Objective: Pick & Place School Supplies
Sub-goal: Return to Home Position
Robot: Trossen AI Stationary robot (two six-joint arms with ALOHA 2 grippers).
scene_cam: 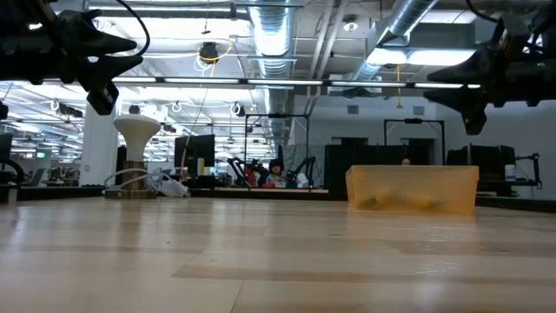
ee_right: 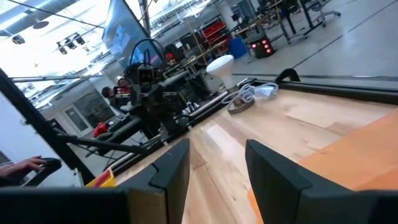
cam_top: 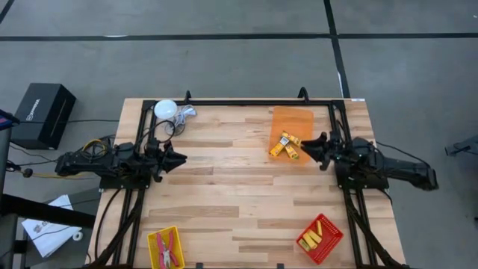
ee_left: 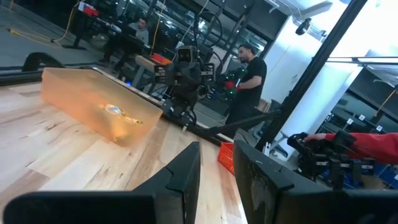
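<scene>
Several yellow blocks [cam_top: 285, 146] lie in the orange tray [cam_top: 291, 128] at the far right. They show dimly through its wall in the left wrist view [ee_left: 121, 116]. Yellow sticks [cam_top: 315, 233] lie in the red tray [cam_top: 320, 239], and red-handled tools [cam_top: 167, 250] lie in the yellow tray [cam_top: 166, 248]. My left gripper [cam_top: 181, 158] hovers over the table's left middle; its fingers stand a narrow gap apart [ee_left: 217, 177] and hold nothing. My right gripper [cam_top: 304, 147] hovers at the orange tray's near right corner, open [ee_right: 217, 165] and empty.
A white round cup-like object [cam_top: 166, 110] with a cable stands at the far left corner. The yellow tray is at the near left edge and the red tray at the near right. Bare wood lies between the two arms. People show in the room behind the table.
</scene>
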